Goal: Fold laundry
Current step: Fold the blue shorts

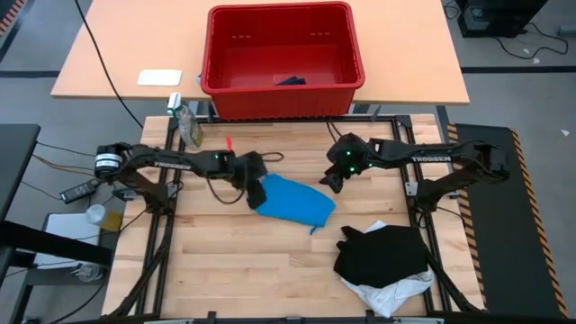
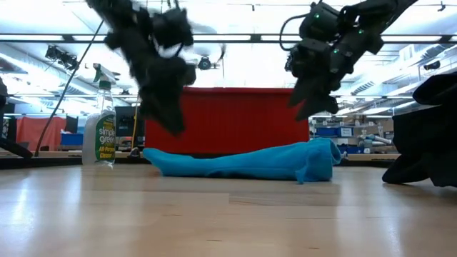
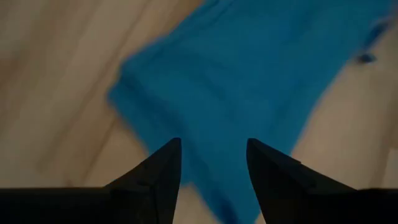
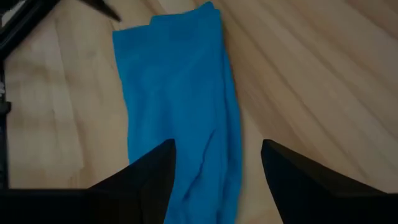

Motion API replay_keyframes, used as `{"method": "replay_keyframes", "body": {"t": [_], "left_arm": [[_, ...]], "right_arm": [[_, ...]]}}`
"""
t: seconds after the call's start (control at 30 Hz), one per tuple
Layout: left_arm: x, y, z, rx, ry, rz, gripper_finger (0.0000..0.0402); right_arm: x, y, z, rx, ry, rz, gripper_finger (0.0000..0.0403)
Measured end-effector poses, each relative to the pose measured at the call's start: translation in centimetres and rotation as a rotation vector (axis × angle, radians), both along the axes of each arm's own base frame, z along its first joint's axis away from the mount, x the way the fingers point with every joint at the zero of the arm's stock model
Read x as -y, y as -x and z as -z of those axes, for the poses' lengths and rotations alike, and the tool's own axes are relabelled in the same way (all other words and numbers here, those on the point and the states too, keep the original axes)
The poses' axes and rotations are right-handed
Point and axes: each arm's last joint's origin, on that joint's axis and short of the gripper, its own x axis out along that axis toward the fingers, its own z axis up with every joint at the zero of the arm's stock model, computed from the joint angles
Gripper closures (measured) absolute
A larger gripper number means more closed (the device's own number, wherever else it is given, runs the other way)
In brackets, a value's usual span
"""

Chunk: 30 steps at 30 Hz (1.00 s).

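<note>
Your bright blue cloth garment [image 1: 292, 202] lies flat mid-table, long axis running from the left pincer [image 1: 255, 192], open and empty over its near end, toward the right pincer [image 1: 334, 180], also open, empty, just above the far end.

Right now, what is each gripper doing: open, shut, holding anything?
Left gripper: open above the blue garment, holding nothing.
Right gripper: open, empty, above the same garment.
</note>
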Motion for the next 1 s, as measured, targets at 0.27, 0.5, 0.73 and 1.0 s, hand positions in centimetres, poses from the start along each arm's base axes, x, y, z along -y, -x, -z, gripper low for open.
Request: {"method": "replay_keyframes", "body": {"t": [0.27, 0.5, 0.73, 1.0], "left_arm": [[-2.6, 2.4, 3.7, 0.005, 0.224, -0.22, 0.0219], [-2.8, 2.3, 4.7, 0.012, 0.248, -0.301, 0.0219], [-2.7, 1.9, 6.2, -0.039, 0.287, -0.327, 0.0218], [-2.7, 0.7, 6.8, 0.039, 0.311, -0.309, 0.0219]], "right_arm": [[-1.5, -2.2, 2.1, -0.006, -0.04, -0.049, 0.0161], [-3.1, -3.8, 3.8, -0.012, -0.047, -0.114, 0.0161], [-3.4, -4.1, 3.9, 0.004, -0.043, -0.126, 0.0161], [-3.3, -4.2, 4.6, -0.018, -0.028, -0.143, 0.0165]]}}
